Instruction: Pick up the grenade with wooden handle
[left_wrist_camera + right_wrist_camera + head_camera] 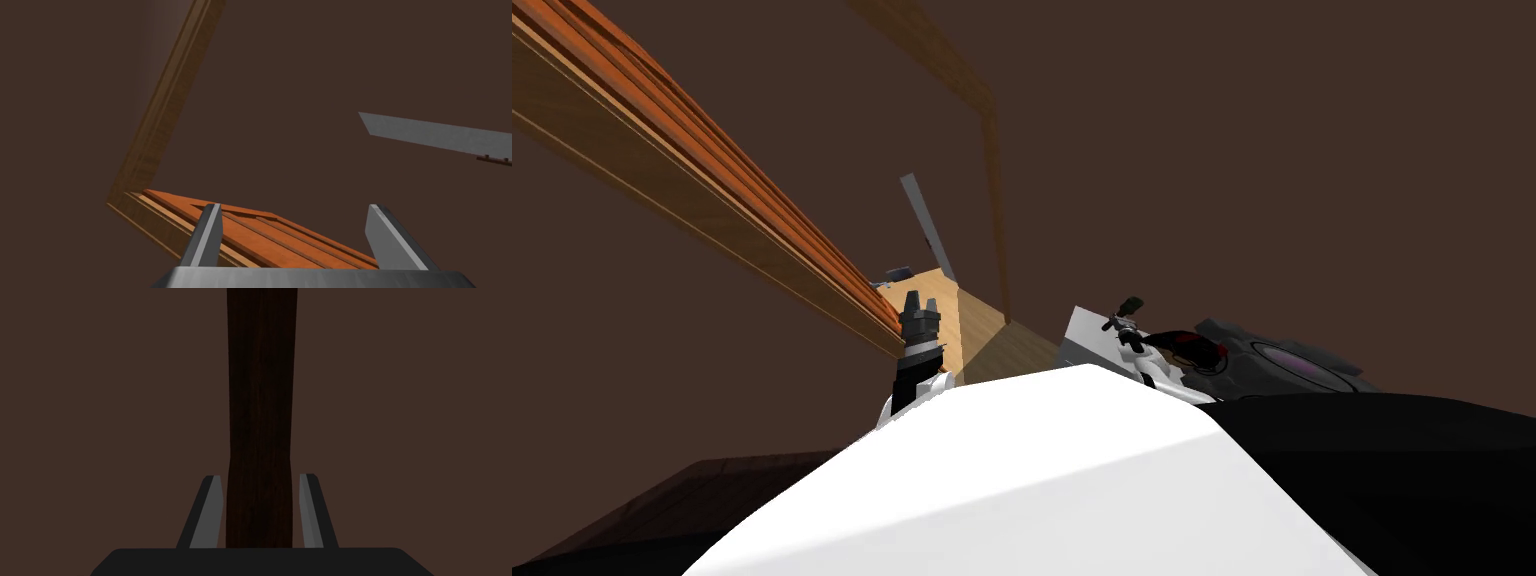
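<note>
a: what is the right end effector [260, 477] doing?

b: it is gripping the grenade [260, 388]. its two fingers [212, 508] are pressing the sides of the dark wooden handle [260, 503], pulled in much closer than their open stance.

a: so where is the grenade sitting?

b: it is sitting in that grip. the handle is rising from the dark body, passing between the fingers and going straight out beyond the tips. its far end is running off the edge, so i cannot tell what the head is looking like. a plain brown wall [100, 388] is showing behind it.

a: and the left end effector [295, 206]?

b: it is standing wide open, with nothing between the fingers. beyond them an orange panel [260, 235] is lying inside a wooden frame [165, 115], and a grey slab [435, 135] is showing farther off against the same brown wall.

a: what is the head view adding?

b: the left end effector is pointing up just beside the far end of the long orange panel, with a pale wooden block [967, 320] right behind it. the right arm is reaching out on the other side, in front of a grey box [1087, 335].
</note>
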Controlling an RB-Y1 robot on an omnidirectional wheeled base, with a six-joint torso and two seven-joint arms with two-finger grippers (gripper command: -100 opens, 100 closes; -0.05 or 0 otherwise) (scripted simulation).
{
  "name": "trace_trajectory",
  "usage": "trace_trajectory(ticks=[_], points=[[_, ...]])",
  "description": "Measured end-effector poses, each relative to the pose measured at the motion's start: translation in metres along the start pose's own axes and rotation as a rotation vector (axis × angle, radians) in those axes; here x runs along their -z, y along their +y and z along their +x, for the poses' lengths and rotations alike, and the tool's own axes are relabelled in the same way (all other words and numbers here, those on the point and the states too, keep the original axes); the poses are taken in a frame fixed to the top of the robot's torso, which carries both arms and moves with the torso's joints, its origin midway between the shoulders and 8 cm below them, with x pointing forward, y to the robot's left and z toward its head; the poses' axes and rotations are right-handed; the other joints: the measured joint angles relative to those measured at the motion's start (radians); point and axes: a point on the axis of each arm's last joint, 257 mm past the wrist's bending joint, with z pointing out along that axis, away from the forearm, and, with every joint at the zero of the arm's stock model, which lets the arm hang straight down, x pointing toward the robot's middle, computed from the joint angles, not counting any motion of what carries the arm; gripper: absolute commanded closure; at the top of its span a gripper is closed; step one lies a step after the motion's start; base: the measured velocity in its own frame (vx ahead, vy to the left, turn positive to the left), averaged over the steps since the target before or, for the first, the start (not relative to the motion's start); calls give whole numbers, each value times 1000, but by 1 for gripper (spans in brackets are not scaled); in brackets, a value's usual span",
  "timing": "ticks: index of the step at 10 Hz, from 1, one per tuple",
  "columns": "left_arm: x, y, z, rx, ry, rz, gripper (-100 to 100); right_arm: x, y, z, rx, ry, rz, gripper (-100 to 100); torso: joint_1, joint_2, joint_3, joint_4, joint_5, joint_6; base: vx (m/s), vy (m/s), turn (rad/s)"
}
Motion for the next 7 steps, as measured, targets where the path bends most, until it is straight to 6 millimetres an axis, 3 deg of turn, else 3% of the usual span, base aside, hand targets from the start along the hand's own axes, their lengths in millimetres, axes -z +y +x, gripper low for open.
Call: trace_trajectory(ticks=[3,4,6,7], points=[[0,0,0,0,0,0,0,-2,4,-10,2,-15,-7,100,-2,1,1,1,0,-2,-6,2,10],[0,0,0,0,0,0,0,-3,6,-18,5,-30,-13,100,-2,1,1,1,0,-1,46,-23,-259],[0,0,0,0,0,0,0,6,18,7,5,18,-32,100,-4,-2,-1,-1,-1,0,45,-13,-89],[0,0,0,0,0,0,0,9,22,8,3,20,-33,100,-4,-3,-2,-1,-2,-3,1,-4,43]])
